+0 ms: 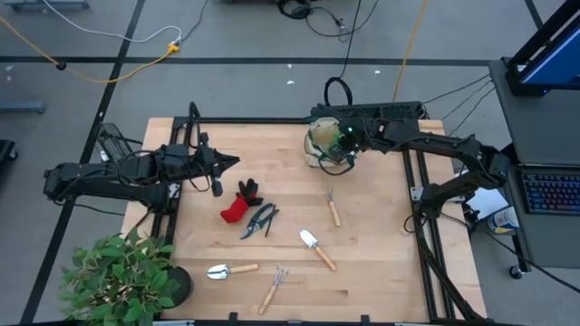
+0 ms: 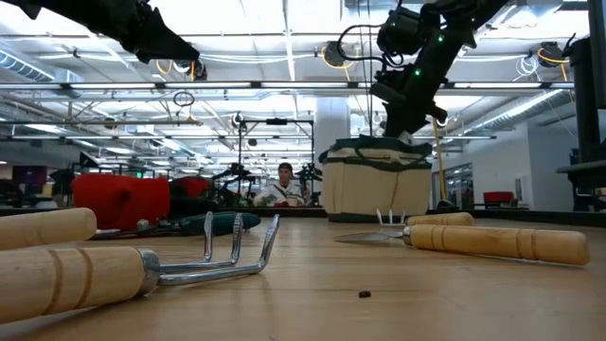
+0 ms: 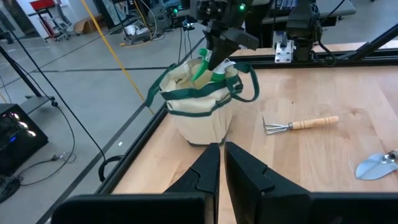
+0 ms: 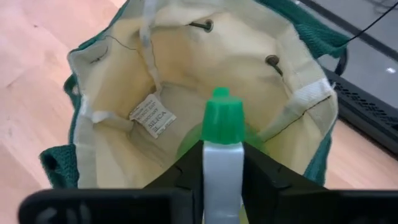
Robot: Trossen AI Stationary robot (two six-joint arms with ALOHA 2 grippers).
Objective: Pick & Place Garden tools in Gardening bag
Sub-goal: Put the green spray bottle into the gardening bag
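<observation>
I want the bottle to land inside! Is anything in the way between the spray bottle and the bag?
Nothing visible. The right gripper holds the spray bottle right over the gardening bag, whose open mouth is clear below it.

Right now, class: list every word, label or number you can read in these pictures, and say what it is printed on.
"SILFCA", as best it reads: top line of the white sewn-in tag inside the gardening bag.
The tag's smaller lines: too small to read.
The spray bottle in the right gripper: no readable print.

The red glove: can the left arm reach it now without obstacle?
Probably yes. The left gripper, shut, hangs high above the table, well clear of the red glove, with nothing between; the pruning shears lie on the glove's far side.
</observation>
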